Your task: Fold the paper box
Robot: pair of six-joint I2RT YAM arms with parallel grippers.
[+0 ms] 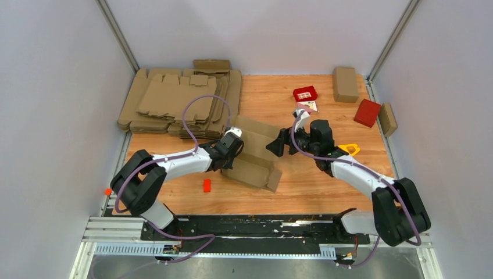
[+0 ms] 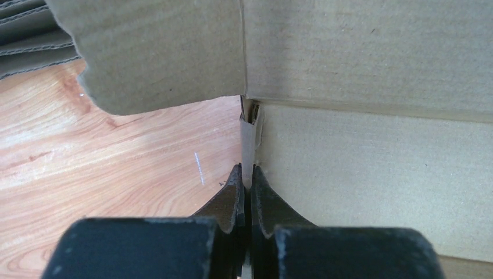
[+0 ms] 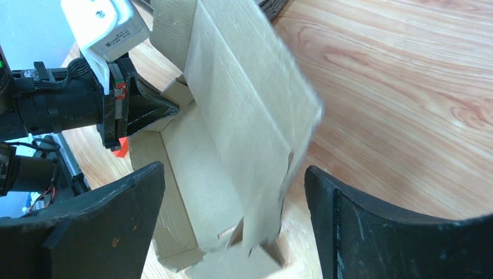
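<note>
The paper box (image 1: 253, 154) is a brown cardboard sheet, partly folded, lying mid-table between the two arms. My left gripper (image 1: 234, 146) is shut on a thin upright edge of the paper box (image 2: 372, 174); in the left wrist view the left gripper (image 2: 247, 172) pinches that edge between its tips. My right gripper (image 1: 278, 143) is open just right of the box's raised panel. In the right wrist view the right gripper (image 3: 232, 221) has its jaws wide apart, with the tilted panel of the paper box (image 3: 232, 116) between and beyond them, blurred at its near edge.
A stack of flat cardboard blanks (image 1: 174, 99) lies at the back left. Two folded brown cartons (image 1: 345, 83), (image 1: 388, 118) and two red boxes (image 1: 305, 93), (image 1: 367, 112) sit at the back right. A yellow triangular frame (image 1: 350, 149) lies by the right arm. A small red piece (image 1: 207, 185) lies near front.
</note>
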